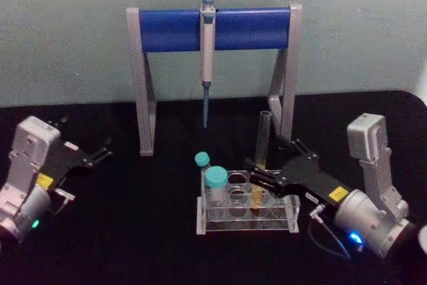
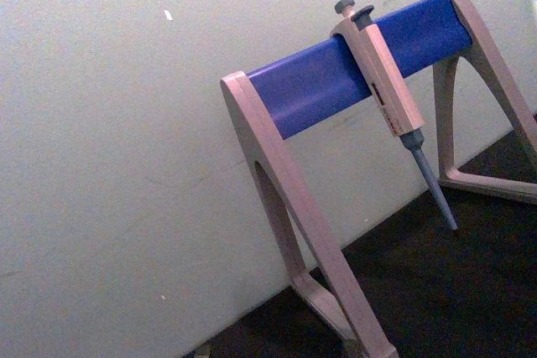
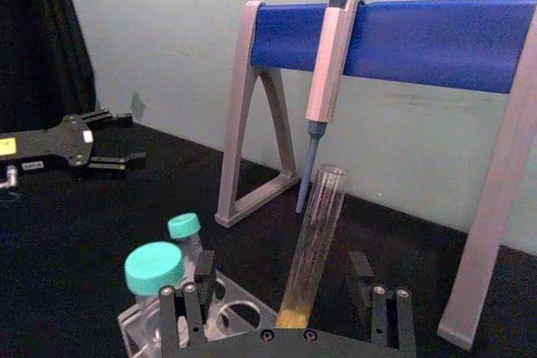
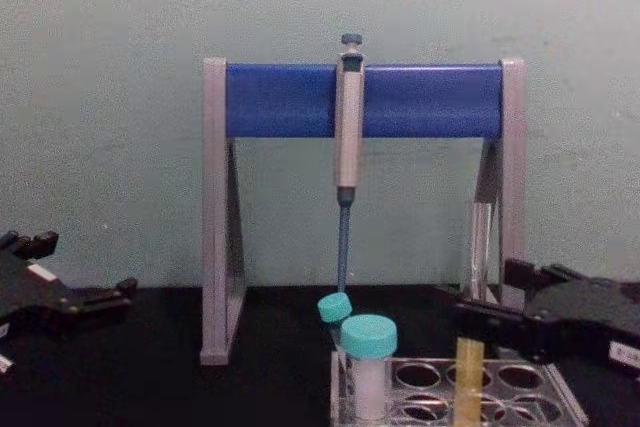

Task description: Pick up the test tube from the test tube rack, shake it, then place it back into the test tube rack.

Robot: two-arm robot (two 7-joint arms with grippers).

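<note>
Reaching in from the lower right of the head view, the right end effector (image 1: 265, 173) sits at the test tube rack (image 1: 247, 218), fingers spread wide. The test tube (image 1: 260, 165) stands between them, but neither finger touches the glass. In the right wrist view the two black fingers (image 3: 186, 308) flank the tube with clear gaps on both sides.

Rack position: lower centre of the head view, on the black tabletop (image 1: 133, 231). It is a clear plastic rack with rows of round holes in its top plate. Contents, counted:
- one test tube, capless, seated in a hole toward the right of the rack, tilted slightly, yellow-orange liquid in its bottom part;
- two teal-capped vials (image 1: 215, 185) at the rack's left end, one wide and nearer, one narrower just behind it.
The remaining holes look vacant.

Left end effector (image 1: 100, 153): at the left edge of the head view, low over the tabletop, well apart from the rack, fingers parted, holding nothing.

Farther back, in the upper centre of the frame: one pipette stand (image 1: 213, 28), grey legs with a blue crossbar, against the pale wall. One pipette (image 1: 207, 58) hangs from the middle of the bar, tip down.
</note>
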